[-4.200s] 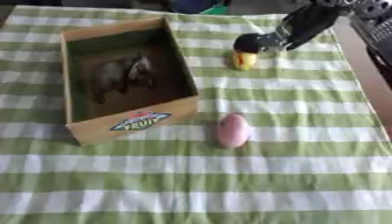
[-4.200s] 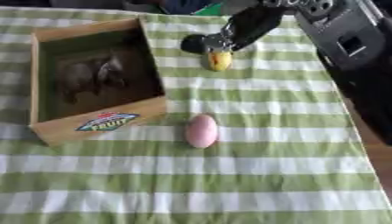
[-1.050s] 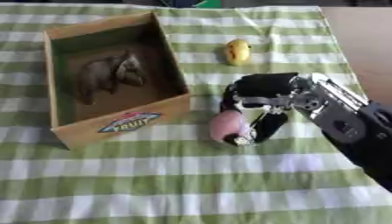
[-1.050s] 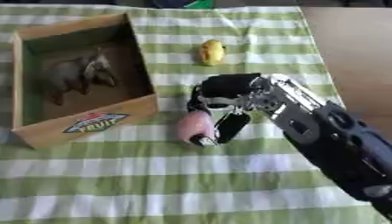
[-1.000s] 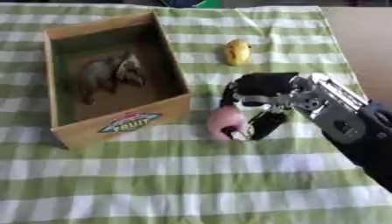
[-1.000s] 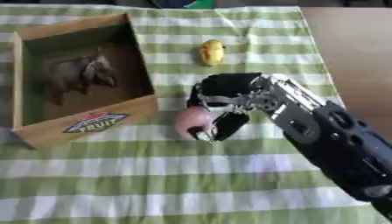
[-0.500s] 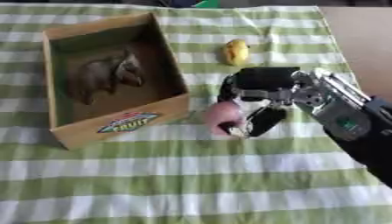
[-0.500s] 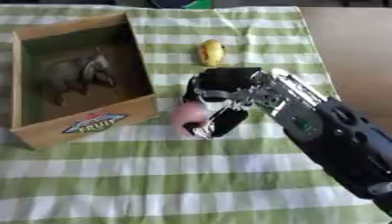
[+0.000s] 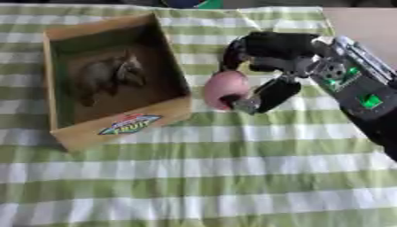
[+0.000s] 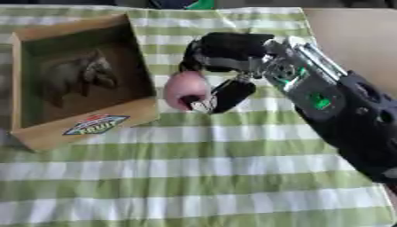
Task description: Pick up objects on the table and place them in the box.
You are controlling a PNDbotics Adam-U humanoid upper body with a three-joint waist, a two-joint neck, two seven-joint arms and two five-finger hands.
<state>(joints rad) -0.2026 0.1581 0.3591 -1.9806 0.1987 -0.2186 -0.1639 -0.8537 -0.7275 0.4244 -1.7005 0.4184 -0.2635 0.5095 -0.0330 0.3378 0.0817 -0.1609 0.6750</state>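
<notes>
My right hand [image 9: 267,62] comes in from the right and is shut on a pink egg-shaped object [image 9: 225,88], held above the cloth just right of the cardboard box [image 9: 124,126]. Its fingers curl over the pink object's top and its thumb presses from the right. Inside the box lies a dark brown animal figure [image 9: 108,77]. The small yellow object seen earlier is hidden behind the hand. My left hand shows in neither view.
A green and white checked cloth [image 9: 201,177] covers the table. At the upper right the cloth ends and bare brown table [image 9: 364,22] shows. A dark and green thing [image 9: 186,3] sits at the far edge.
My right hand went from the yellow object to the pink one, closed on it and lifted it up and left toward the box. The camera has also shifted.
</notes>
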